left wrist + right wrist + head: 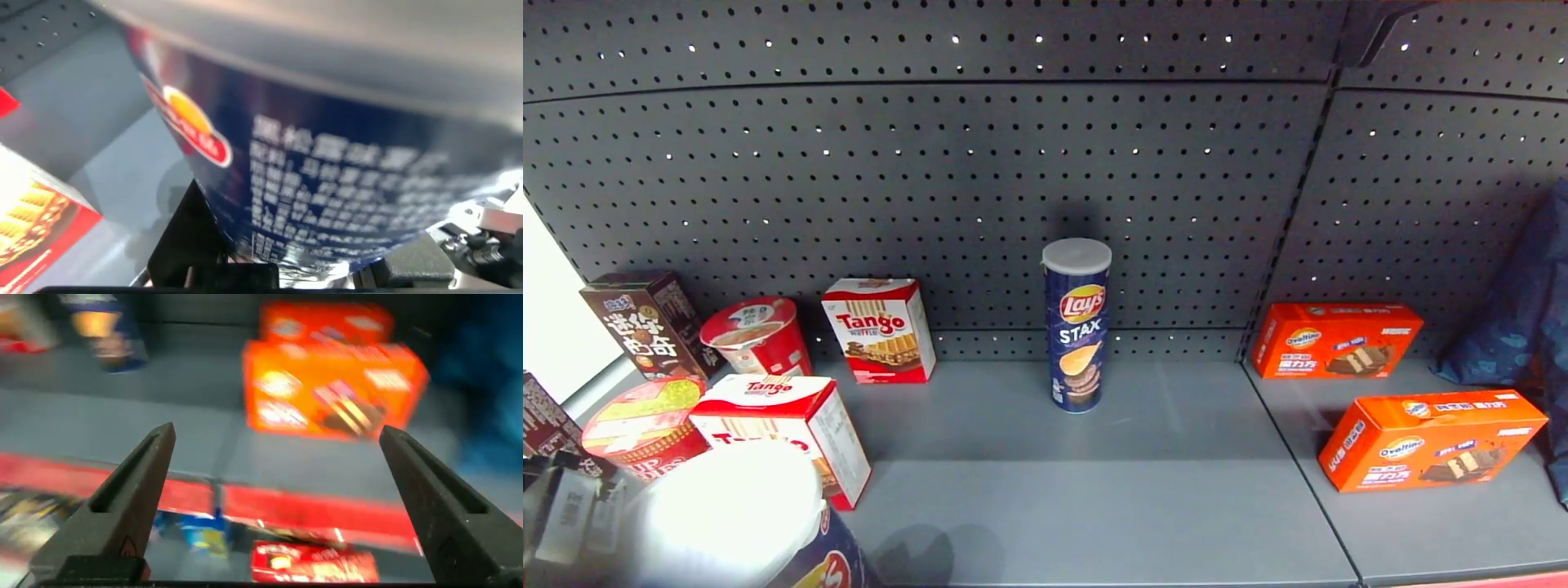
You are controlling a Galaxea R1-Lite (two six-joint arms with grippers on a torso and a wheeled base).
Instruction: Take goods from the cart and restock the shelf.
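Observation:
A dark blue chips can (1076, 327) with a grey lid stands upright at the middle of the grey shelf (1094, 490), near the pegboard back. A second blue chips can (743, 523) with a white lid hangs close to the camera at the front left, above the shelf's front edge. My left gripper (204, 255) is shut on this can (327, 163), with its dark fingers at the can's lower part. My right gripper (278, 506) is open and holds nothing. It hovers before the shelf's red front strip (310, 508), facing the orange boxes (335, 384).
Red-and-white wafer boxes (880, 329), red noodle cups (757, 335) and a brown box (649, 322) crowd the left end. Two orange boxes (1429, 437) lie on the right section beside blue bags (1527, 302). Bare shelf surrounds the standing can. Cart goods (315, 563) show below the strip.

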